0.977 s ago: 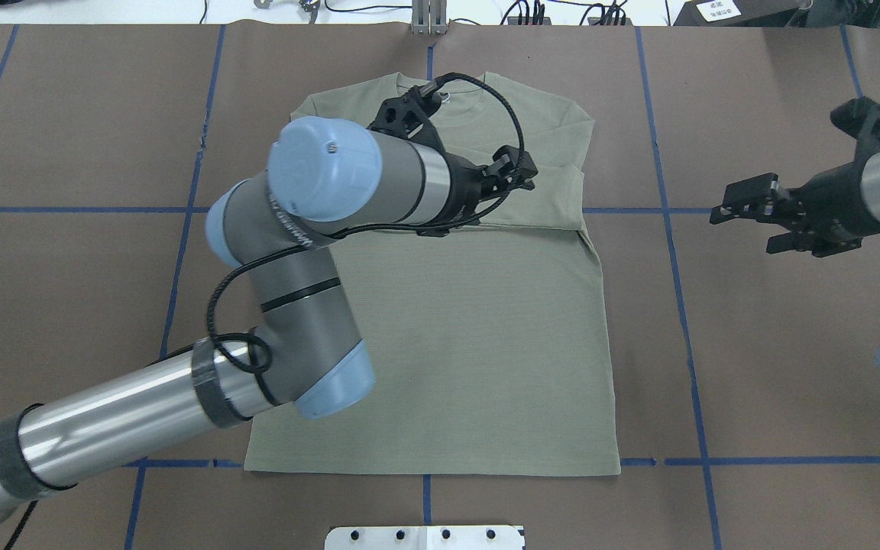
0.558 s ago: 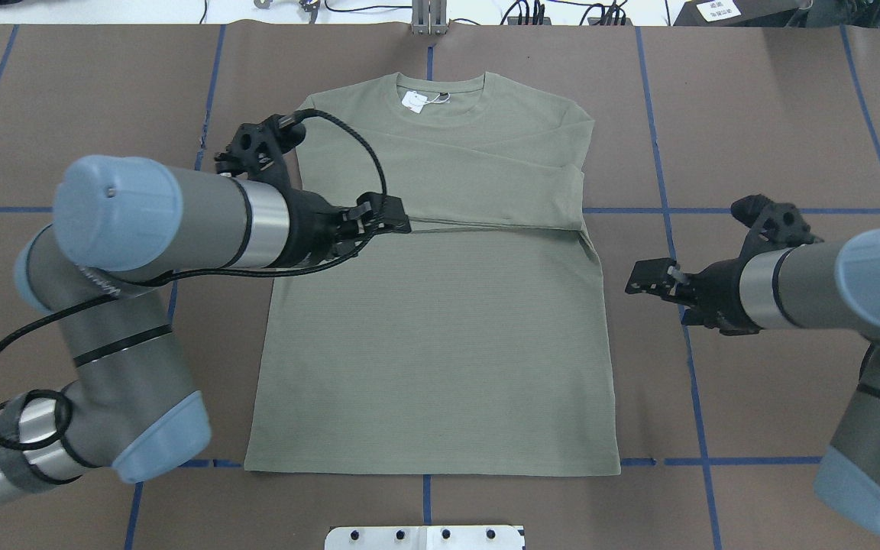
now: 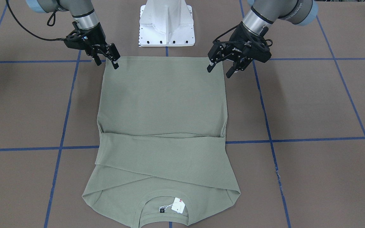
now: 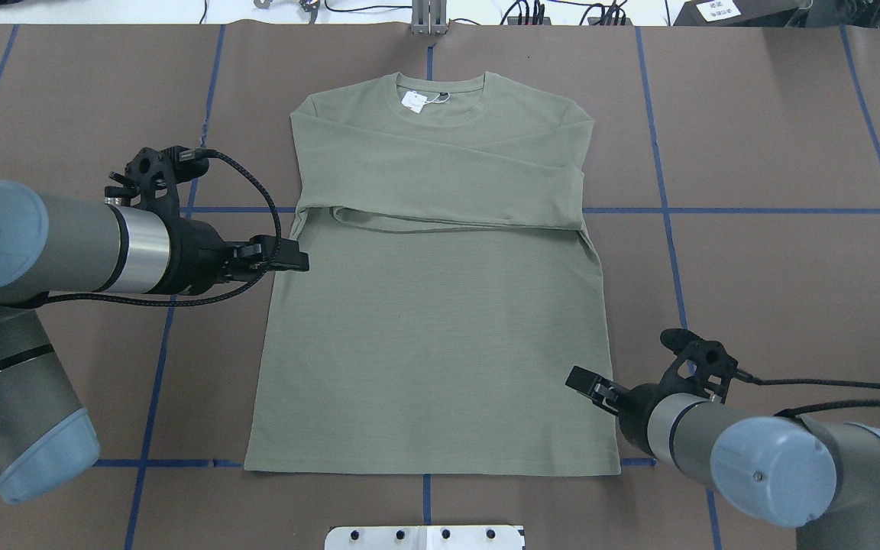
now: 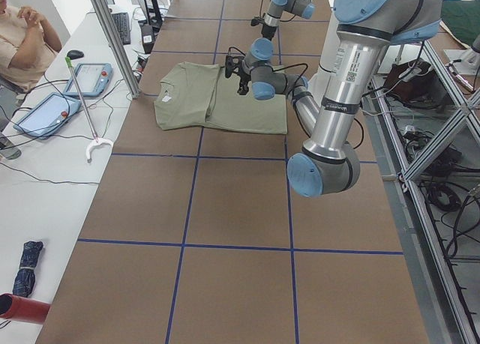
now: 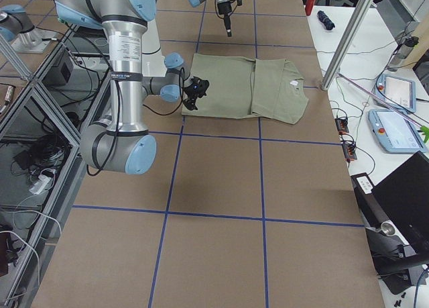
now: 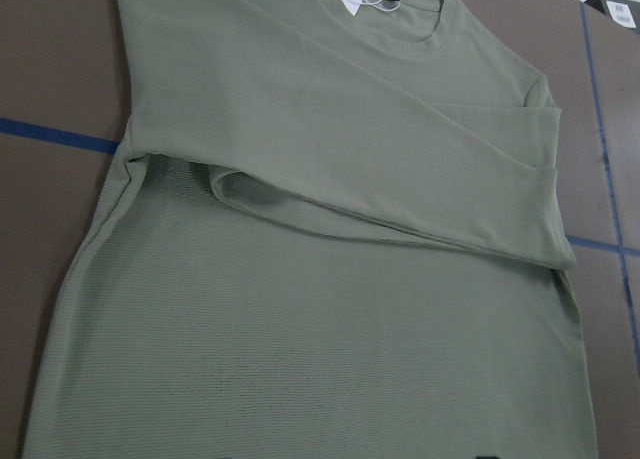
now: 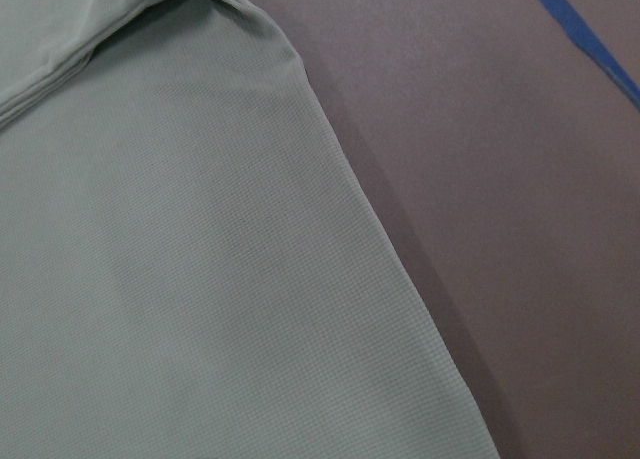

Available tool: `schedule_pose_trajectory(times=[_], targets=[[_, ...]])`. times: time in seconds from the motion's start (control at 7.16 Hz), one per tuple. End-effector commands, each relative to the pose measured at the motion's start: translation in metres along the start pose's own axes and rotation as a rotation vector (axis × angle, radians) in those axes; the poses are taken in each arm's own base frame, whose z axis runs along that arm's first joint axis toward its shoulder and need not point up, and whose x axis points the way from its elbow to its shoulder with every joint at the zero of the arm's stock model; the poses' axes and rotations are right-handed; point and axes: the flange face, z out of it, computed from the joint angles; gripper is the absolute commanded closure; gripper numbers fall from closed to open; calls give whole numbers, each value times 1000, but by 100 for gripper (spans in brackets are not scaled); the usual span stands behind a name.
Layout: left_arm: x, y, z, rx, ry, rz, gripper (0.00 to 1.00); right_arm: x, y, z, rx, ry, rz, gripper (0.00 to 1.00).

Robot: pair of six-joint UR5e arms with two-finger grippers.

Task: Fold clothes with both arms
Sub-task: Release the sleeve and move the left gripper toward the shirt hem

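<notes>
Sage-green knit long-sleeve shirt point(image 3: 163, 101) lay flat on the brown paper-covered desk point(image 3: 312, 104). Its collar, with the white hang tag point(image 3: 178, 205), was on the side far from my base. Both sleeves point(image 3: 163, 155) were folded across the body, and the hem point(image 3: 163, 58) lay nearest me.

My left fingers point(image 3: 210, 66) stood apart high over the shirt's edge on my left, about halfway up. My right fingers point(image 3: 114, 60) stood apart at the hem corner on my right, and neither pair held anything. Neither pair touched cloth. The left wrist view took in most of the shirt, so that arm was probably the higher.

Step in hand, as I judged it: take both hem corners and carry the hem up to the collar. To do it well, I needed to:
- lower each pair astride its corner, catching both layers;
- close the two pairs together and lift level;
- keep the hem taut and parallel to the blue tape lines point(image 3: 296, 139);
- lay it over the sleeves without dragging them.
</notes>
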Motion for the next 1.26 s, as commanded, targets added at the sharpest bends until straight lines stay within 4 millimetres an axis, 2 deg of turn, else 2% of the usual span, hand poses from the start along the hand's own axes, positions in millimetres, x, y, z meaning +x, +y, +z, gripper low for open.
schedule_pose_trajectory(times=[0.0,0.28,0.56,0.98,1.12], targets=[[-11,-3,-3,-5,-11,-7,15,9,38,0,24,10,79,1],[-9,-2,-2,-7,-8,-9,14,24,51,7,40,84,117,1],[-9,-2,-2,-7,-8,-6,14,36,75,8,22,129,103,4],[-9,-2,-3,-6,-6,-8,14,44,77,10,29,150,89,11],[-9,-2,-3,-6,-6,-9,14,44,77,10,29,150,89,18]])
